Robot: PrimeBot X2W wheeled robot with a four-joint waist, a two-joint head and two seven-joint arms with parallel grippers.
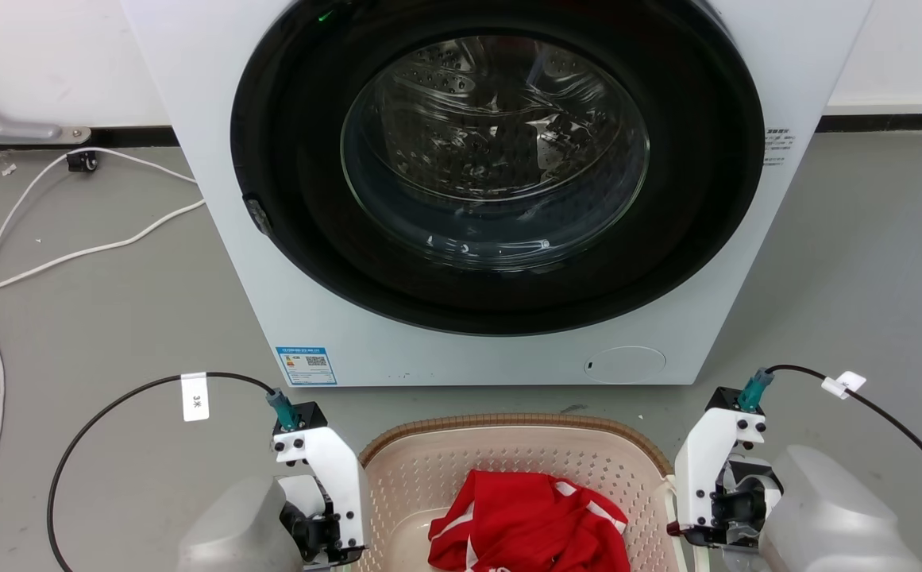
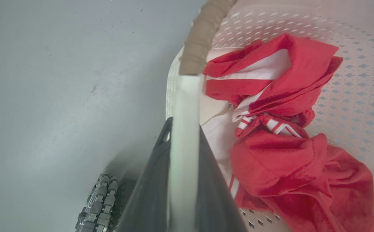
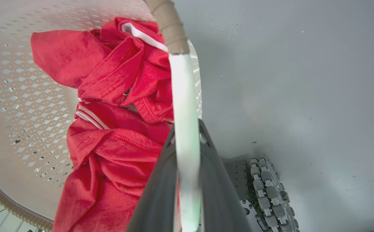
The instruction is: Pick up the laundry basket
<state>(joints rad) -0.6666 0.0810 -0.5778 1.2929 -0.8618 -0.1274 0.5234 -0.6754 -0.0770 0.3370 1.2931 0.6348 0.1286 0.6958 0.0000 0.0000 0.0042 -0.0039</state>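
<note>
My left fingers (image 2: 151, 190) and right fingers (image 3: 220, 190) each clamp a thin white side handle (image 2: 184, 122) of the basket (image 1: 445, 477). It looks like light, stiff plastic, smooth enough to slip.

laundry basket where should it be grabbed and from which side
By its thin white side handles, one per claw, coming from left and right ends. Its walls are broad and rounded; each flat handle fits between the fingers, as left claw and right claw show.
</note>
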